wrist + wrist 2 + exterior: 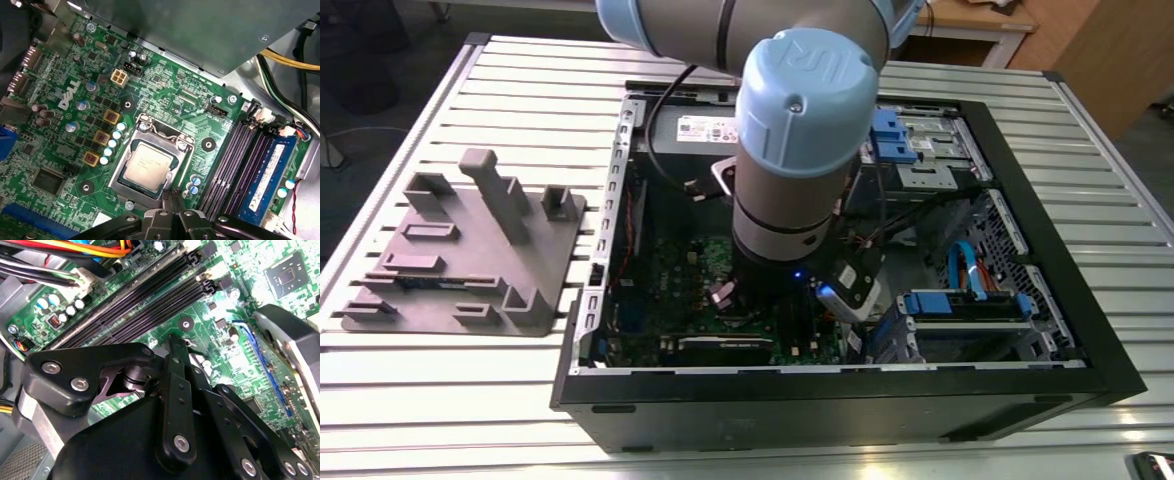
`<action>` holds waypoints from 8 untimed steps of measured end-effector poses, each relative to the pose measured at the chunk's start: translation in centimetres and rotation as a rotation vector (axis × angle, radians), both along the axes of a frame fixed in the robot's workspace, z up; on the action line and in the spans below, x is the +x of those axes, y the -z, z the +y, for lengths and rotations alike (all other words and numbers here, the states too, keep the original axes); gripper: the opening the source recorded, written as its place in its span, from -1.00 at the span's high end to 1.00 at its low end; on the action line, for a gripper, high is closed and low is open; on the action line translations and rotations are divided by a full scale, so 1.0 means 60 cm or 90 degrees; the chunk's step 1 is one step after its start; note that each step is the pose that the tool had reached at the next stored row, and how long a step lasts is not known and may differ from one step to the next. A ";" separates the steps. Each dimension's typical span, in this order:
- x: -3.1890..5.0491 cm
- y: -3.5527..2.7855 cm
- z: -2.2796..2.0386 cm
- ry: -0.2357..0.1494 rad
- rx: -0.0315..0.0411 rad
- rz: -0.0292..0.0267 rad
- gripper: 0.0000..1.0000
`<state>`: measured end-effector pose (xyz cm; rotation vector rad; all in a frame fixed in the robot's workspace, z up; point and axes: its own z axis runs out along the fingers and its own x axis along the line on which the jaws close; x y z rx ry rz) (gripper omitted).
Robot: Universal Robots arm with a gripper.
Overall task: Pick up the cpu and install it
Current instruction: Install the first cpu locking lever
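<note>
Cpu (150, 167) seated in the motherboard socket (119, 172) inside the computer case (854, 405); we see the gripper (171, 195) just beside the socket, jaws pressed together, holding nothing.

The rack (467, 250) is sitting at the exterior view's left, computer case (854, 412) beside it, cpu (148, 167) lying in its socket (118, 181).

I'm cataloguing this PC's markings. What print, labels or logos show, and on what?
motherboard: white brand logo, not quoted; its other print is too small to read.
cpu: faint print on its metal top, too small to read.
memory stick: white label, unreadable.
power supply: white label, blurred.
arm's joint cap: embossed logo, not quoted.
</note>
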<state>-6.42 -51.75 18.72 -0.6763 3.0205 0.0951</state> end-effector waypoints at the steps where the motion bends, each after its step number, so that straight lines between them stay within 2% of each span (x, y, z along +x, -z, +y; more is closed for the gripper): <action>1: 0.001 0.000 0.0000 0.000 0.0001 0.0000 0.80; 8: 0.002 0.000 0.0001 0.000 0.0002 0.0000 0.80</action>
